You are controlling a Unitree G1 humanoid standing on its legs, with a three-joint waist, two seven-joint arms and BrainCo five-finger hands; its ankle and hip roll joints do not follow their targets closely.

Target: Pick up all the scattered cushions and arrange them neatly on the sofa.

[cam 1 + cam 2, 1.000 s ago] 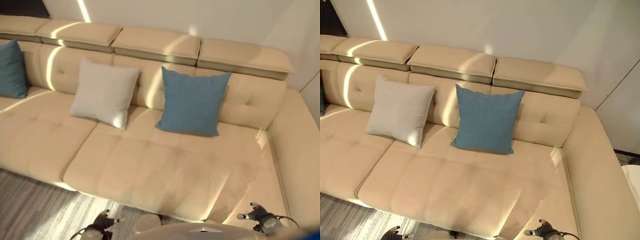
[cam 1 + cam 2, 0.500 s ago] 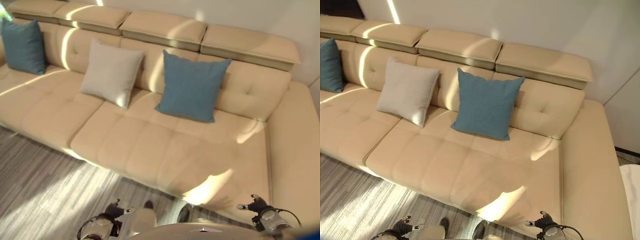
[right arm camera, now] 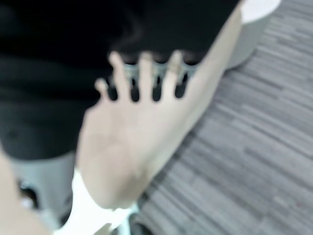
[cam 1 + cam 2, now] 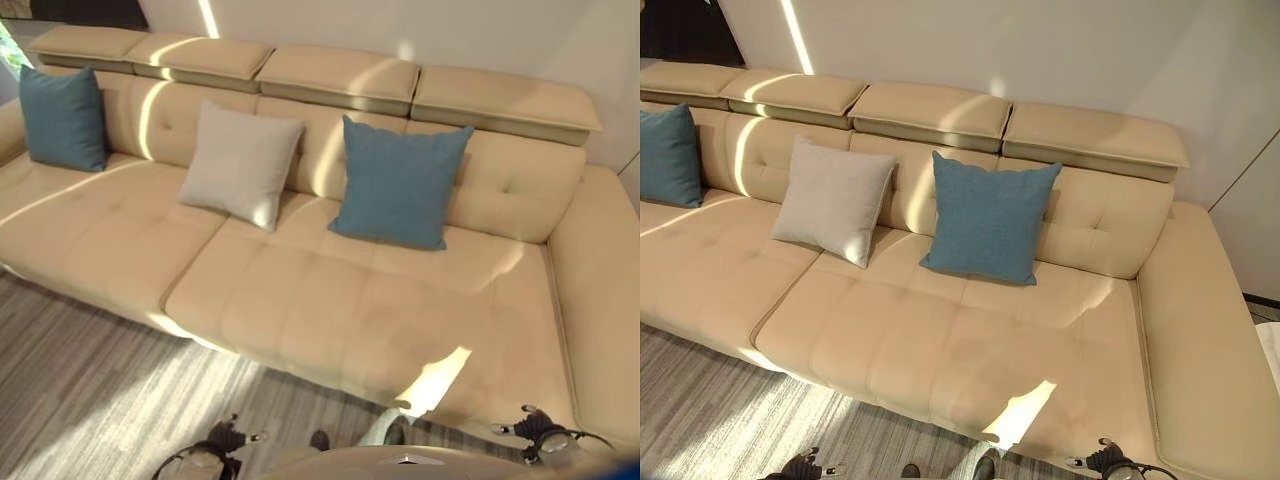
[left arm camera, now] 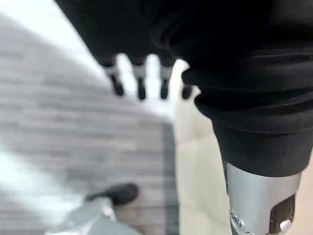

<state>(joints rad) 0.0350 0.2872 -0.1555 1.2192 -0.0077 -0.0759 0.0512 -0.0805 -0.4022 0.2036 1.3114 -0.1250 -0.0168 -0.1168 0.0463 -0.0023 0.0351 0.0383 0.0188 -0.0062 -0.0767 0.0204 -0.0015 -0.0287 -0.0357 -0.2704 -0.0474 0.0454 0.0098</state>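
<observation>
Three cushions lean upright against the back of the beige sofa (image 4: 330, 310): a blue cushion (image 4: 62, 118) at the far left, a light grey cushion (image 4: 240, 165) in the middle, and a second blue cushion (image 4: 400, 183) right of it. They stand apart from one another. My left hand (image 4: 228, 438) hangs low over the floor in front of the sofa, its fingers (image 5: 140, 78) straight and holding nothing. My right hand (image 4: 535, 425) hangs by the sofa's front right corner, with its fingers (image 3: 131, 78) also straight and empty.
Grey striped flooring (image 4: 90, 370) runs along the sofa's front. The sofa's wide right arm (image 4: 600, 290) closes off that side. A white rounded object (image 3: 254, 29) stands on the floor to the right, and its edge (image 4: 1270, 350) shows beyond the arm.
The whole picture has shifted as the camera moved back, bringing more floor and the far left blue cushion into view. The cushions stay in place and both hands stay low.
</observation>
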